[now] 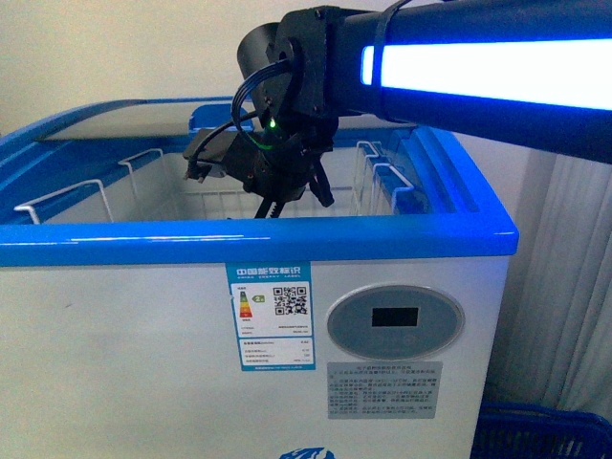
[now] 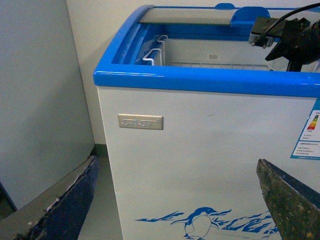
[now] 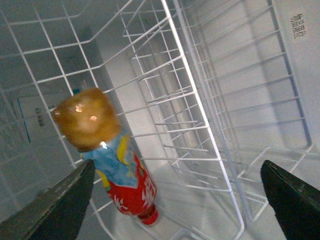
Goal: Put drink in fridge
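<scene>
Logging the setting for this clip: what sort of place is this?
Probably a shop or a mock-up of one, indoors: a chest fridge with an energy label, wire baskets holding a drink, and a blue crate beside it.

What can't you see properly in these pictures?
- Front view: the small clear bottle of amber drink with the red and yellow label is hidden by the white chest fridge's blue rim.
- Front view: the right gripper has its fingertips partly behind that rim.
- Right wrist view: the bottle's base end is blurred.
- Left wrist view: the left gripper shows only its finger edges.
</scene>
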